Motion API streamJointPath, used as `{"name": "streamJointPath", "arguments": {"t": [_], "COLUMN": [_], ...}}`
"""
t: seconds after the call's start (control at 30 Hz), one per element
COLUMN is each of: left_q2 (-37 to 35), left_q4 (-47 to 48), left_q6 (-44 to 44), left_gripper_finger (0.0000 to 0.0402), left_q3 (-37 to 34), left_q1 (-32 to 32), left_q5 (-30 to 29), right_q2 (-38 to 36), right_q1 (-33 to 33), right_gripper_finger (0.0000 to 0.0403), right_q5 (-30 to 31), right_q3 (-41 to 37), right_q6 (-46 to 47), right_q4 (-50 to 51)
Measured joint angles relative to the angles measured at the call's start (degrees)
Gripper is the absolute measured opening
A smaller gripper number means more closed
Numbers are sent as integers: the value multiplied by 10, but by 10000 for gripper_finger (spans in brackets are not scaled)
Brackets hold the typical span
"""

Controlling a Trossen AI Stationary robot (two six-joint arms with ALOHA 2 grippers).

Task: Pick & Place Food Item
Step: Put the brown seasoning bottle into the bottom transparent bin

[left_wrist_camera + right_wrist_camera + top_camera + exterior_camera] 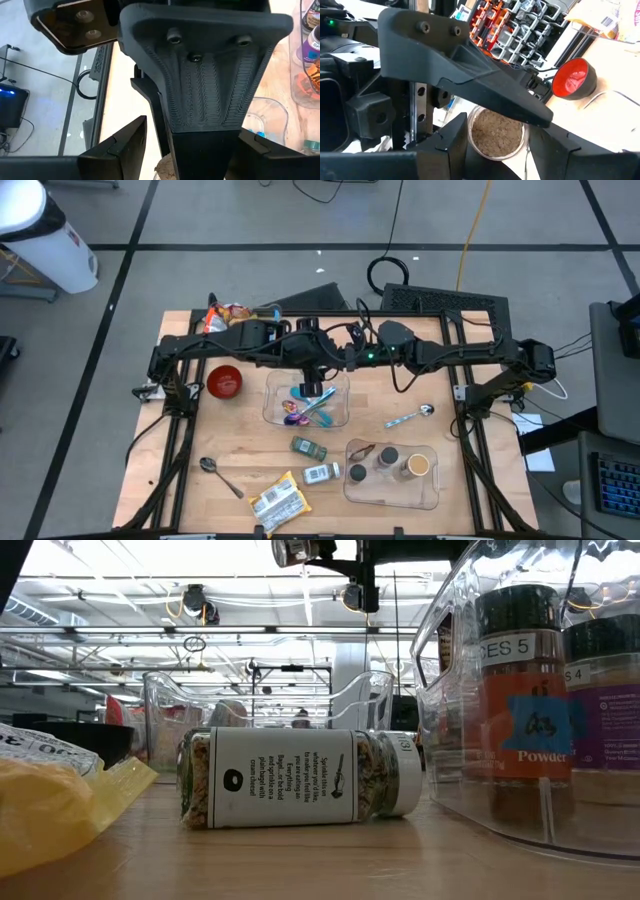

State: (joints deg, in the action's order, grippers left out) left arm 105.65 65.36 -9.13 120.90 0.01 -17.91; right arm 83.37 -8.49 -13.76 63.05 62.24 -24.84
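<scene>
A small clear jar of brown grains (495,131), the food item, hangs above the clear bin (275,412) at the table's middle. My right gripper (496,142) comes from the right and is shut on it. My left gripper (192,147) reaches in from the left, slanting down. Its fingers are spread wide around the right gripper's finger (210,90) and the jar's edge (164,169). I see no left finger on the jar. In the high view both grippers (318,375) cover the jar. My right gripper pinches the jar's round wall (474,134) between its two fingers, one on each side. The fingers come level from the table's right and run along the jar, whose flat end faces the wrist. The jar is lifted clear and lies level.
The bin holds colourful small items (305,408). A red bowl (224,380) stands to its left and a snack bag (228,315) lies at the far left. Nearer lie two spice jars (308,447), a snack pack (278,502), two spoons (408,418) and a tray of jars (392,475).
</scene>
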Motion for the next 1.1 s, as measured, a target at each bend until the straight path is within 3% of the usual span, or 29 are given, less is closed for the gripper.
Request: {"name": "streamJointPath", "arguments": {"t": [0.47, 0.63, 0.93, 1.1], "left_q2": [0, -4, -16, -33], "left_q4": [5, 11, 47, 40], "left_q6": [7, 7, 21, 41], "left_gripper_finger": [219, 224, 228, 228], "left_q3": [0, -1, -1, -1], "left_q1": [-15, -22, -33, -34], "left_q5": [3, 55, 55, 96], "right_q2": [0, -1, -1, -1], "right_q1": [-1, 0, 4, 4], "right_gripper_finger": [161, 161, 161, 161], "right_q5": [-56, -81, -80, -80], "right_q3": [0, 0, -1, -1], "right_q6": [-3, -3, -4, -10], "right_q4": [13, 39, 52, 56]}}
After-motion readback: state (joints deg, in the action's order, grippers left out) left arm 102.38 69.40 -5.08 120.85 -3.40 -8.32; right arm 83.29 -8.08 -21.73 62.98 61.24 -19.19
